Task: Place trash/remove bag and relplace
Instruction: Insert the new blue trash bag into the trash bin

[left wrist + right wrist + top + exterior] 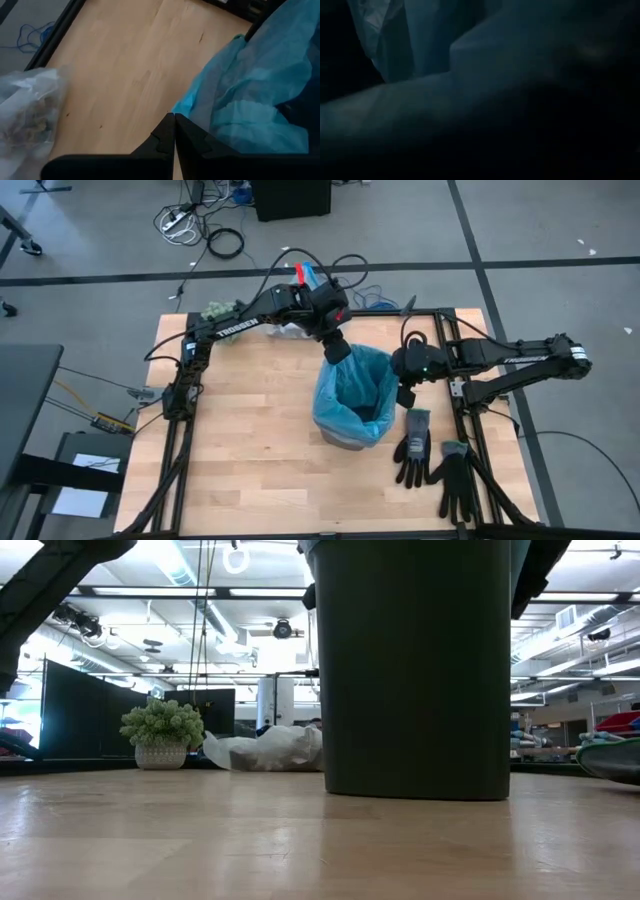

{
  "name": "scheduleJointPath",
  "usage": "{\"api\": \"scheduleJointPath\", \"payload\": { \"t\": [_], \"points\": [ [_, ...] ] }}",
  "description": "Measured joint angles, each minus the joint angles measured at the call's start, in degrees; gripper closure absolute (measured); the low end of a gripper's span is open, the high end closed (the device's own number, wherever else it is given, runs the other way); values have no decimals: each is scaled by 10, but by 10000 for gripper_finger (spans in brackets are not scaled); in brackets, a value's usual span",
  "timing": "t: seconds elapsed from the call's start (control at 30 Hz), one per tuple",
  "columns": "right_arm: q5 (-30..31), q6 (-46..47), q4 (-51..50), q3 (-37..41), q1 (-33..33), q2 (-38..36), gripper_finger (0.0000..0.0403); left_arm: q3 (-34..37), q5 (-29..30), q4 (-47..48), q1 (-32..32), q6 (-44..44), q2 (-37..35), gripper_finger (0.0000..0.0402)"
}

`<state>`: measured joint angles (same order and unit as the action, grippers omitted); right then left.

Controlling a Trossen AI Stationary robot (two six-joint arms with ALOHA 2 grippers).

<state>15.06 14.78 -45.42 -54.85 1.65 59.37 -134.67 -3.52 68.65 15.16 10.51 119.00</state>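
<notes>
Bin-lining looks like the step in hand: a light-blue translucent bag [355, 395] is draped over the black bin [350, 438] at the centre of the high view, its thin film crinkled and folded over the rim. The left gripper [337, 350] sits at the bag's upper-left edge with its fingers together; whether any film is pinched between them I cannot tell. The right gripper [405, 394] hangs at the bag's right edge, fingers shut, its own camera filled with dim blue plastic. The grey-white bag [287, 330], crumpled and holding brownish litter, lies on the wooden table [250, 440] just above centre, behind the left arm. Next, I judge, the rim needs tugging down evenly. Two black gloves [435, 460] lie at lower right.
</notes>
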Motion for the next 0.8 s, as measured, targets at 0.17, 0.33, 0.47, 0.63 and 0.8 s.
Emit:
{"api": "scheduleJointPath", "payload": {
  "t": [0.17, 0.33, 0.47, 0.63, 0.8],
  "points": [
    [0, -1, -3, 2, 5, -10, 403, -3, 0, 15, 6, 1, -1, 383],
    [-19, 20, -22, 3, 6, -39, 385, -3, 0, 18, 9, 0, -9, 383],
    [-23, 36, -42, 4, 6, -59, 337, -3, 8, 28, 16, -11, -19, 383],
    [-23, 36, -33, 4, 6, -84, 264, -3, 10, 40, 25, -10, -33, 383],
    [-16, 44, -1, 4, 6, -126, 205, -3, 17, 69, 25, -9, -58, 383]
  ]
}}
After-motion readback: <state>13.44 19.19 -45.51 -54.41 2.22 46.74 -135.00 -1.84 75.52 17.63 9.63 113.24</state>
